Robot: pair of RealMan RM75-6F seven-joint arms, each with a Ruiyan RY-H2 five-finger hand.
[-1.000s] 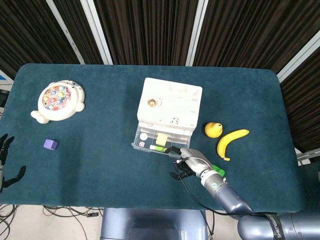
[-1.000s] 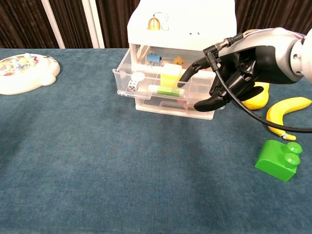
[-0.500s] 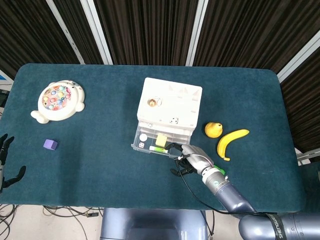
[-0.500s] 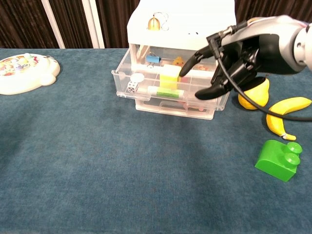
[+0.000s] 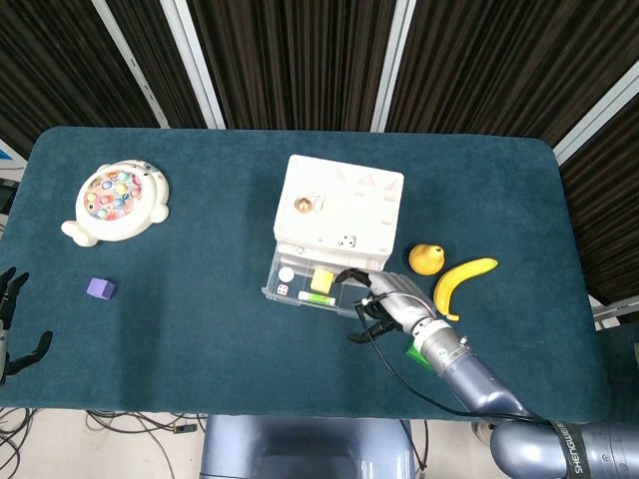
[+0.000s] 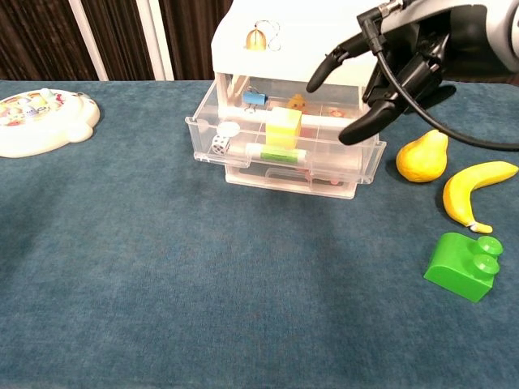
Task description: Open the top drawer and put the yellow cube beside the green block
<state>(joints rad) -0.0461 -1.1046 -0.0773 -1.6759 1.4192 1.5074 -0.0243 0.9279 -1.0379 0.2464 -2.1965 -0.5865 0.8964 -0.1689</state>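
Yellow cube (image 6: 284,126) beneath raised, spread right robot hand (image 6: 401,57)

Head overhead; chest low, near (both: drawer (image 6: 284,154)).

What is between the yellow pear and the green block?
In the chest view, the banana lies between the pear and the green block.

One yellow cube (image 6: 283,127), one green block (image 6: 462,267), one banana (image 6: 473,189), one pear (image 6: 422,157), one die (image 6: 220,145), one purple cube (image 5: 100,289).
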